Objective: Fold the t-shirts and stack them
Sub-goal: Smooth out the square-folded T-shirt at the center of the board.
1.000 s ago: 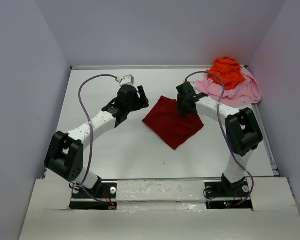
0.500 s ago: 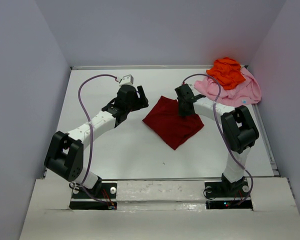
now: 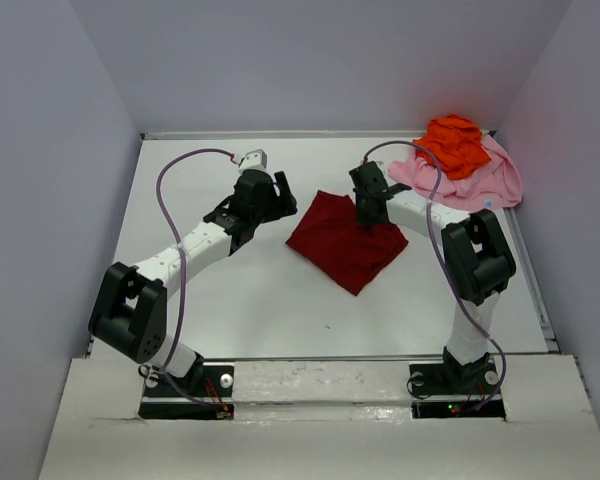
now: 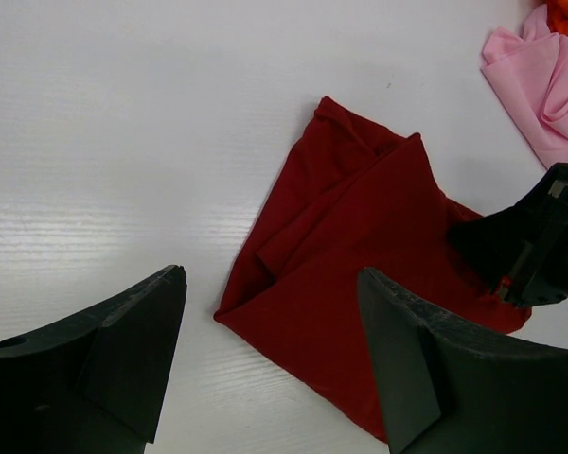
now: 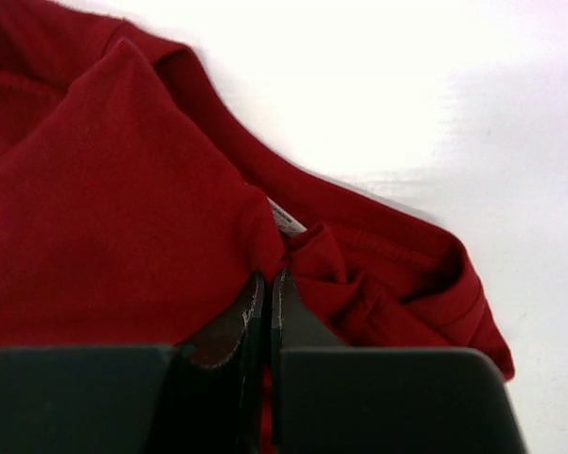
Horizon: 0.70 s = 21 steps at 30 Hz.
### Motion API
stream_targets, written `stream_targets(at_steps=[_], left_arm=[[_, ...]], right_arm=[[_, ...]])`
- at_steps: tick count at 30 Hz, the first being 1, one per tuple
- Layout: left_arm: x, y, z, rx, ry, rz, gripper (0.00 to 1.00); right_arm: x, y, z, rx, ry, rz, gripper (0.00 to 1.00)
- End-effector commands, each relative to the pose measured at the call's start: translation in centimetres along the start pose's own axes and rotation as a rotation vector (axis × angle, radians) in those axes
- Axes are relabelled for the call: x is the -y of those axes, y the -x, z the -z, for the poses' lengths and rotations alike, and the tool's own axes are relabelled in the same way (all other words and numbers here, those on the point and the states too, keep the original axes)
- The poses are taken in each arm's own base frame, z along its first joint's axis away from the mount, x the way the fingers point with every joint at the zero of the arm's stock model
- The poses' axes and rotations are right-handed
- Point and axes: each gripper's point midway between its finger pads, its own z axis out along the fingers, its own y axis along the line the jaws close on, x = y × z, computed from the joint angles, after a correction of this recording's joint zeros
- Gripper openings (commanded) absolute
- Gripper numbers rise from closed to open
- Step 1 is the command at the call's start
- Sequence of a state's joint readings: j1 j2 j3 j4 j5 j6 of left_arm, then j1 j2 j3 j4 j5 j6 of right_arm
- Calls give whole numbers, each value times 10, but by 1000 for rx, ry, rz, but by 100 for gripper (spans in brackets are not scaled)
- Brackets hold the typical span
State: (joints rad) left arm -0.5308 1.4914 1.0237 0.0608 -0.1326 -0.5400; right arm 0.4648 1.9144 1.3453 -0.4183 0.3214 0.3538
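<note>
The dark red t-shirt [image 3: 342, 245] lies folded in a rough diamond on the white table, mid-right; it also shows in the left wrist view [image 4: 360, 284] and the right wrist view [image 5: 104, 218]. My right gripper [image 3: 368, 212] is shut on the dark red t-shirt's far right edge, the cloth [image 5: 268, 274] bunched between its fingers beside a white label [image 5: 286, 218]. To the left of the shirt my left gripper [image 3: 280, 200] hovers open, nothing between its fingers [image 4: 133, 350]. The bright orange t-shirt [image 3: 453, 143] lies crumpled on the light pink t-shirt [image 3: 485, 183] in the far right corner.
Grey walls close in the table on the left, the back and the right. A raised rim [image 3: 280, 134] runs along the table's far edge. The right arm's elbow [image 3: 478, 255] stands just in front of the pink shirt.
My right gripper closed on the red shirt's far right edge and shifted slightly away from me, lifting a small bunch of cloth. The left arm stayed still.
</note>
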Motion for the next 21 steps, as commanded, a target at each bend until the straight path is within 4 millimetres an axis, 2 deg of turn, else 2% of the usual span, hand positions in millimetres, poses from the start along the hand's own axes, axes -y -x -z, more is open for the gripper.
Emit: stream_targets(at_steps=[1, 12, 18, 21], left_arm=[[13, 19, 5, 49, -31, -8, 82], [13, 16, -1, 38, -26, -13, 82], [12, 15, -2, 35, -23, -14, 82], [12, 14, -2, 34, -21, -13, 82]], right_arm=[[4, 46, 4, 108, -21, -18, 0], [-2, 80, 12, 172, -13, -12, 0], [-5, 87, -6, 164, -19, -1, 0], [4, 86, -29, 145, -59, -2, 0]])
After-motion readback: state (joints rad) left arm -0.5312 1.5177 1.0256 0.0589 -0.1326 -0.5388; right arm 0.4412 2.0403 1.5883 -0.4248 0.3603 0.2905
